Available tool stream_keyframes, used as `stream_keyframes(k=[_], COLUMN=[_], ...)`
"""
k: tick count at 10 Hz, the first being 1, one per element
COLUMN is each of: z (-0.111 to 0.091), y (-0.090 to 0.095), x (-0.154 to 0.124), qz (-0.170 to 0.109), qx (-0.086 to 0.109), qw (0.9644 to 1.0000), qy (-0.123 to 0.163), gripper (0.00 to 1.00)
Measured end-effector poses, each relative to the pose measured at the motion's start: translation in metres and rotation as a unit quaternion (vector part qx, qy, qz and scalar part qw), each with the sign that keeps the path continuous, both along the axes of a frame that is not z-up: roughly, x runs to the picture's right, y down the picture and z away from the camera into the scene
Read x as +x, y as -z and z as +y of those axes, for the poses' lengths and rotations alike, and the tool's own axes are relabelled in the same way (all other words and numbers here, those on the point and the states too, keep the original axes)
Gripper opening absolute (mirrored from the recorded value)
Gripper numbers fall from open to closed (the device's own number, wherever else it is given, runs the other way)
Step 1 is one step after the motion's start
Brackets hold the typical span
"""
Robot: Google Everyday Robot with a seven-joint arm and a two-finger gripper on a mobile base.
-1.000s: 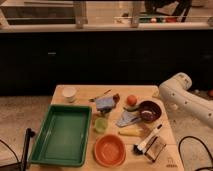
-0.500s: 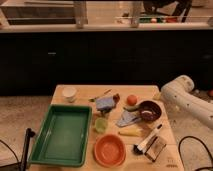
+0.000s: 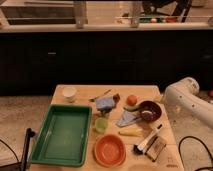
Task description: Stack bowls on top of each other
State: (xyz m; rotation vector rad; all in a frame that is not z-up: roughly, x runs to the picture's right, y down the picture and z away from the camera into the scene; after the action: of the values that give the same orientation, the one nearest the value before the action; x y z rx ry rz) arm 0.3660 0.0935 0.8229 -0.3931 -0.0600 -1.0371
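Observation:
The dark maroon bowl (image 3: 149, 110) stands at the right of the wooden table (image 3: 85, 93), with something pale inside it. The wider orange bowl (image 3: 109, 149) stands apart from it at the table's front, empty and upright. The robot's white arm (image 3: 184, 98) comes in from the right edge, and its rounded end hangs just right of the maroon bowl. My gripper is hidden from this view, somewhere at the arm's end off the table's right side. Neither bowl is held.
A large green tray (image 3: 64, 133) fills the table's left. A white cup (image 3: 69, 93), blue cloth (image 3: 105, 103), green cup (image 3: 101, 124), orange fruit (image 3: 131, 100), banana (image 3: 131, 133), a brush (image 3: 148, 140) and a small box (image 3: 156, 148) crowd around the bowls.
The white arm has shifted slightly to the right and down, away from the table. The bowls and the other objects have not moved.

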Motion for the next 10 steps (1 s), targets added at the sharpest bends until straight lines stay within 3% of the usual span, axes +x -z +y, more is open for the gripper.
stream_keyframes(k=[10], z=[0.039], y=[-0.030], x=[-0.016], qz=[-0.069], qx=[-0.068], qw=[0.9949], qy=[0.028], gripper=[0.80])
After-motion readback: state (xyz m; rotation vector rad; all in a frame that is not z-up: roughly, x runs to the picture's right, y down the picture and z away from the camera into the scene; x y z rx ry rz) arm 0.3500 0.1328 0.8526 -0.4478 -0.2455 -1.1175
